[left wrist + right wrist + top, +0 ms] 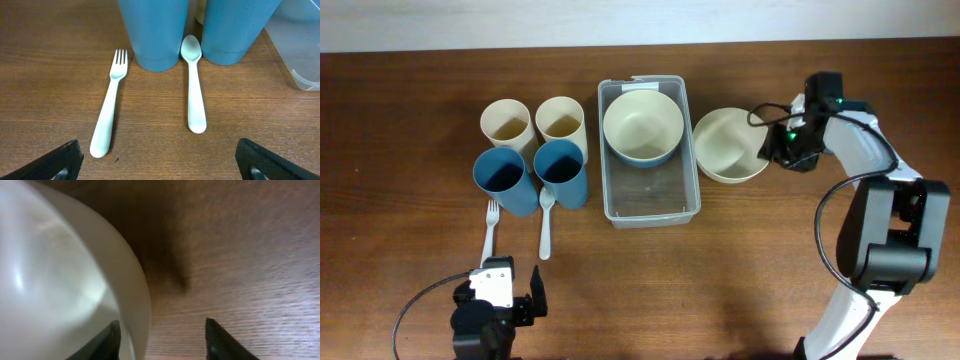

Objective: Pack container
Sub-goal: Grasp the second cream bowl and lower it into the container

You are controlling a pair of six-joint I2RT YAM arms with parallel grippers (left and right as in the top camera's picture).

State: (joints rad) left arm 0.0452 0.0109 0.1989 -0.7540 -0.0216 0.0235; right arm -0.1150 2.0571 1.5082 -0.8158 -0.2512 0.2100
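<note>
The clear rectangular container [650, 195] lies at the table's middle with a blue bowl, cream inside [643, 126], in its far half. A cream bowl [725, 147] sits on the table just right of it. My right gripper [778, 150] is closing on that bowl's right rim; in the right wrist view one finger is inside the bowl's wall [135, 305] and the other outside, gripper [162, 342]. My left gripper [510, 295] is open and empty at the front left, its fingers [160, 162] short of a white fork [109, 112] and a white spoon [195, 85].
Two cream cups [507, 124] [560, 121] stand at the back left, two blue cups [502, 178] [563, 170] in front of them. The fork [490, 232] and spoon [546, 225] lie in front of the blue cups. The container's corner shows in the left wrist view [305, 75].
</note>
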